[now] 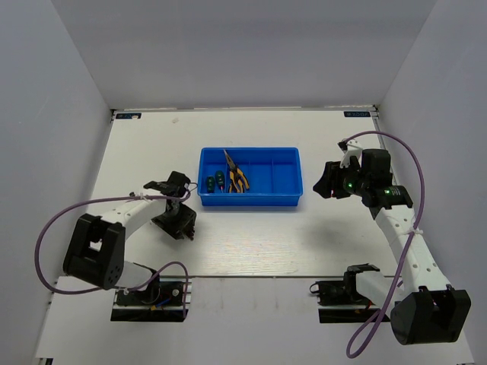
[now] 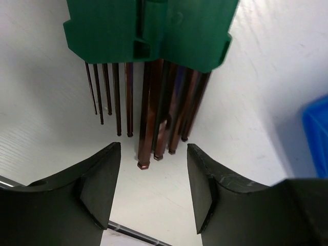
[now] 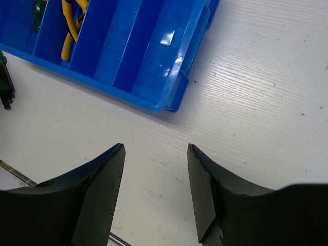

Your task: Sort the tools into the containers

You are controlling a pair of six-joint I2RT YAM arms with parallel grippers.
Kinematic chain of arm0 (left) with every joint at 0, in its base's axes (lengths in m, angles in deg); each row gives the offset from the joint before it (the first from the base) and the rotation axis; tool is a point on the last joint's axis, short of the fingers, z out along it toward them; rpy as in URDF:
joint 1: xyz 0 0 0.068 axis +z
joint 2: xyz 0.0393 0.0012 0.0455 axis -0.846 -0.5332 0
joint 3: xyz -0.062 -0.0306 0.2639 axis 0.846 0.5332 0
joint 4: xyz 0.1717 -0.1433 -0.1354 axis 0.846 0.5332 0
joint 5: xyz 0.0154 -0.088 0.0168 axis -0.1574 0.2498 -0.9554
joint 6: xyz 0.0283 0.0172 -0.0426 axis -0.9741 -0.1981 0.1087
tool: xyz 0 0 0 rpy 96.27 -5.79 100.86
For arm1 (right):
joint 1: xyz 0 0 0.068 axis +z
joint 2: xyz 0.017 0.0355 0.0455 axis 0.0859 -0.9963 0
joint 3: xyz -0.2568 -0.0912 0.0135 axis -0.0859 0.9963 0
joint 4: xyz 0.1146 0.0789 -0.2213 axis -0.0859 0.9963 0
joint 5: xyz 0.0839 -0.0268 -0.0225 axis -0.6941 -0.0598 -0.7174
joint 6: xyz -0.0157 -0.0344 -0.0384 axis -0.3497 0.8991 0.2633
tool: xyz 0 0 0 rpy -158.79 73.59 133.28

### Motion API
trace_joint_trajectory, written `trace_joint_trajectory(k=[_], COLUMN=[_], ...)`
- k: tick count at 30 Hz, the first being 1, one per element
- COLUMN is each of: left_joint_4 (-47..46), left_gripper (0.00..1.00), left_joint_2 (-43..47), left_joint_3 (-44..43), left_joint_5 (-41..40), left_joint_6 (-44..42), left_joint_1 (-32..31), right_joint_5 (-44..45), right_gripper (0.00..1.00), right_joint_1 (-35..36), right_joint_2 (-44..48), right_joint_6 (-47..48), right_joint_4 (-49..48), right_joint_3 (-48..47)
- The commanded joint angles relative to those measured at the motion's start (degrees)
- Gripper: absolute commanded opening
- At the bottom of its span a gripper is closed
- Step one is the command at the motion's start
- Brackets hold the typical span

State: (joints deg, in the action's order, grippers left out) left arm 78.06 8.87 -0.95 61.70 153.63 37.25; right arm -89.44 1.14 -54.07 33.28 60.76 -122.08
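Observation:
The blue tray (image 1: 249,199) stands mid-table. Its leftmost compartment holds two green-handled screwdrivers (image 1: 215,182), and the one beside it holds yellow-and-black pliers (image 1: 237,179). The hex key set (image 2: 148,31) lies on the table left of the tray (image 2: 315,138), green holder away from me and reddish keys pointing at my fingers. In the top view the set (image 1: 169,183) is partly under my left forearm. My left gripper (image 2: 152,154) (image 1: 176,212) is open, its fingers either side of the key tips and touching nothing. My right gripper (image 3: 155,151) (image 1: 320,187) is open and empty over bare table off the tray's right front corner (image 3: 169,105). Its view also shows the pliers (image 3: 69,31) and the key tips (image 3: 6,87).
Grey walls close in the table at the left, right and back. A thin dark seam (image 1: 251,276) crosses the table in front of both grippers' bases. Purple cables (image 1: 403,163) loop off each arm.

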Motion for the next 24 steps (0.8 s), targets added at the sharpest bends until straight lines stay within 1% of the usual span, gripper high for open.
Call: trace_joint_trajectory(k=[1,5,9,16,17,20,24], left_joint_4=[-0.7,-0.7,-2.2,-1.5,-1.5,-2.1,-3.5], left_gripper=[0.65,0.66,0.66,0.66,0.61,0.57,0.58], left_joint_2=[-2.5,-5.3,-6.6,-8.8,-8.8,-8.2,-8.1], left_joint_3=[-2.2,-4.2,-4.2,-4.2,-2.7,0.3,2.3], left_joint_5=[-1.0,-2.3,-2.3,-2.9,-2.9,-2.9,-2.9], left_joint_6=[-0.3,-0.3,-0.3,-0.3,-0.3,0.2,0.2], left_joint_1=[-0.1,-0.1,-0.1,-0.1,-0.1,-0.1,-0.1], right_joint_5=[-1.1,-1.3,-1.5,-1.5,-1.5,-1.6,-1.8], right_gripper=[0.58,0.58,0.58,0.58,0.58,0.58,0.58], right_joint_1=[-0.3,-0.4,-0.7,-0.7,-0.9,-1.0,-1.0], right_joint_2=[0.7,0.7,0.7,0.7,0.7,0.7,0.7], right_joint_6=[0.1,0.1,0.2,0.3,0.3,0.3,0.1], right_joint_4=[-0.8,-0.7,-0.7,-0.6,-0.6,-0.5,-0.3], right_joint_3=[0.2,0.1,0.3,0.1,0.1,0.0,-0.1])
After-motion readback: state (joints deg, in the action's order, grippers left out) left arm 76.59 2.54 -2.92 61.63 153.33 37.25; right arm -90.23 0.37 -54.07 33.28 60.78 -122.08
